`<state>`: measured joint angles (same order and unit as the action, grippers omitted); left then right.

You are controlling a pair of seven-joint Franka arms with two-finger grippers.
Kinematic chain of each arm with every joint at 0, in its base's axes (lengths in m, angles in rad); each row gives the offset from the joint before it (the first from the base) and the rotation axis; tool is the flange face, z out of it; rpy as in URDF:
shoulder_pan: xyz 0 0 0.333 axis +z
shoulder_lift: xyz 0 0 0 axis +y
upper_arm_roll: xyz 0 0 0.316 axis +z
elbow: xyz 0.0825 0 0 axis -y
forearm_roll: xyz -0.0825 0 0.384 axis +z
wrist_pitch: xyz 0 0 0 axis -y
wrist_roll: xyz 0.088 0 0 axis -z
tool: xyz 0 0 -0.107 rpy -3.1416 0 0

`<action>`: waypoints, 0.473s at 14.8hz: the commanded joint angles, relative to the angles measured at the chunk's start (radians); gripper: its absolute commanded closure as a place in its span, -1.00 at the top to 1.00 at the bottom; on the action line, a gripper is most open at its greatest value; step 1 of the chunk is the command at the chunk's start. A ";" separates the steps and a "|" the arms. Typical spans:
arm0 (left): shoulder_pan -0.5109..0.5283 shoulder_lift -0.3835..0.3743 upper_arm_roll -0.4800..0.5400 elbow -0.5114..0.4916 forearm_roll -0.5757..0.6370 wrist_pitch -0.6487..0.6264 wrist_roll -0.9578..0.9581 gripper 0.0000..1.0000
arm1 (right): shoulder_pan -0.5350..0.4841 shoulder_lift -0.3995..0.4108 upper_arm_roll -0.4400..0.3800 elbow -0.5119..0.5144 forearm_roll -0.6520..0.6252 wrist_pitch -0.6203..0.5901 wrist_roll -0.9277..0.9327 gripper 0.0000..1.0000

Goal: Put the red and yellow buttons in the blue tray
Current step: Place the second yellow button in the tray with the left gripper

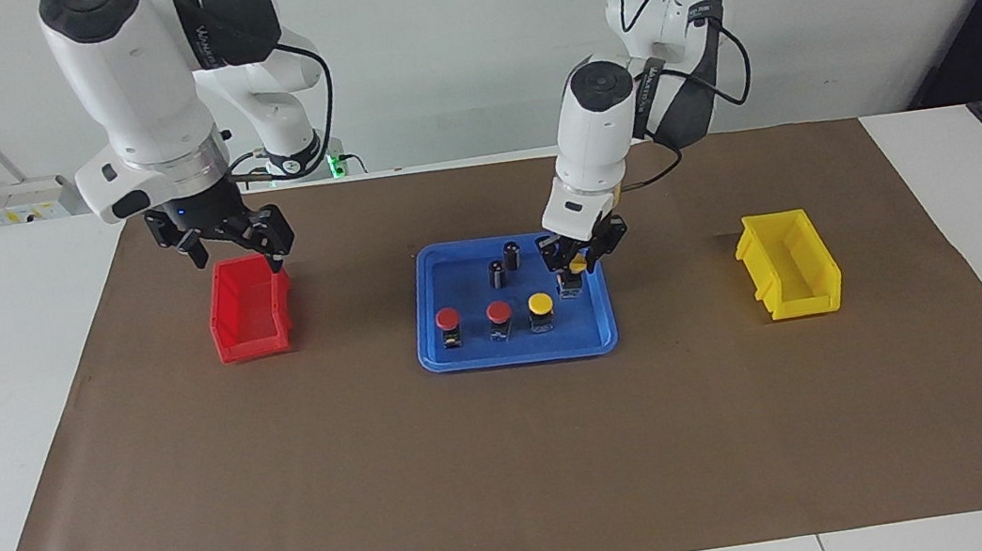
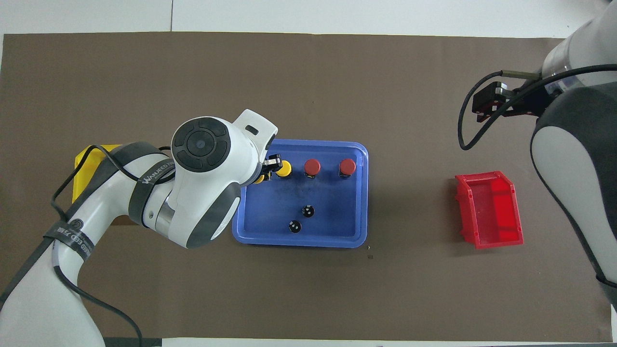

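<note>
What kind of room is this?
Probably a robot lab: two white Franka arms at a table with a brown mat, sorting push-buttons into a blue tray beside small bins.

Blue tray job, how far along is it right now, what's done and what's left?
Three buttons already stand in the blue tray: two red buttons and one yellow button. The left gripper is shut on the last yellow button, hanging over the tray; it only needs setting down. The right gripper is open high over the mat, off to one side of the red bin.
</note>
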<state>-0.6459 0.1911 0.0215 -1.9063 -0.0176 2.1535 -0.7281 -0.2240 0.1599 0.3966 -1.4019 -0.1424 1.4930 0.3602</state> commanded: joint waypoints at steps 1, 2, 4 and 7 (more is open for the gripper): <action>-0.011 0.025 0.021 -0.007 0.019 0.046 -0.014 -0.97 | -0.076 -0.026 0.010 0.001 0.006 -0.052 -0.120 1.00; -0.009 0.033 0.021 -0.007 0.027 0.051 -0.014 -0.97 | -0.089 -0.037 -0.022 0.000 0.009 -0.077 -0.182 1.00; -0.006 0.042 0.021 -0.008 0.028 0.058 -0.013 -0.97 | -0.031 -0.074 -0.176 -0.017 0.042 -0.085 -0.294 1.00; -0.005 0.060 0.023 -0.010 0.053 0.072 -0.013 -0.97 | 0.032 -0.091 -0.364 -0.045 0.090 -0.083 -0.420 1.00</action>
<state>-0.6464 0.2450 0.0376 -1.9067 -0.0006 2.1960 -0.7290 -0.2279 0.0993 0.1187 -1.4071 -0.0849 1.4133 0.0165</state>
